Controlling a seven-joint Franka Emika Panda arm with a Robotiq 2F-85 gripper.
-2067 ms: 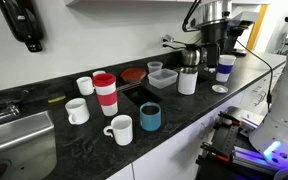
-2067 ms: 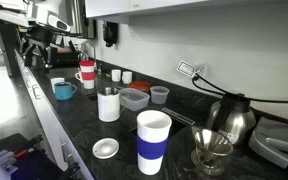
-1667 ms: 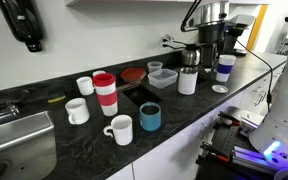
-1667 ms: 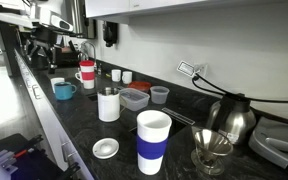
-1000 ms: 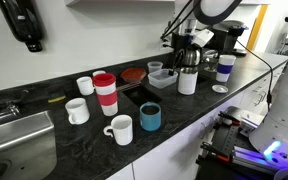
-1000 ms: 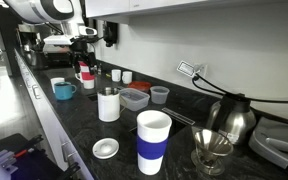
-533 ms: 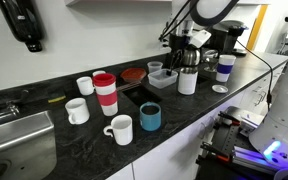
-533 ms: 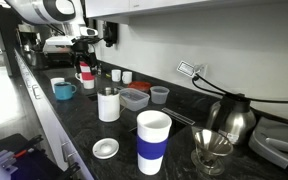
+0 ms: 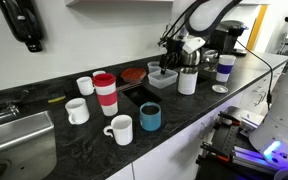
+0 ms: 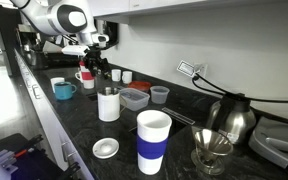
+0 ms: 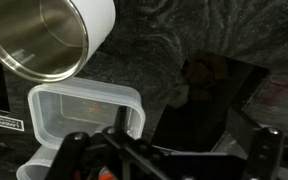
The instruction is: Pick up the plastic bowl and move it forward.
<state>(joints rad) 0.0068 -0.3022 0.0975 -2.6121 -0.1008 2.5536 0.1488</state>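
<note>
The plastic bowl [image 9: 163, 80] is a shallow, clear, squarish container on the dark counter, next to a white steel-lined canister [image 9: 187, 81]. It also shows in an exterior view [image 10: 135, 98] and in the wrist view [image 11: 79, 112], left of centre and empty. My gripper [image 9: 165, 68] hangs just above the bowl's near side, apart from it, and shows in an exterior view [image 10: 98, 68]. In the wrist view the gripper [image 11: 169, 152] is open and empty; the bowl's right rim lies near its left finger.
A reddish-brown dish [image 9: 133, 73] and a small clear cup [image 9: 154, 67] stand behind the bowl. A black tray [image 11: 222, 98] lies beside it. A red-and-white tumbler [image 9: 105, 92], a teal mug [image 9: 150, 117], white mugs [image 9: 119, 129] and a sink [image 9: 14, 140] are further along.
The arm has swung from the counter's front edge towards the bowl and come down; the gripper now hangs over it. The bowl and the cups have not moved.
</note>
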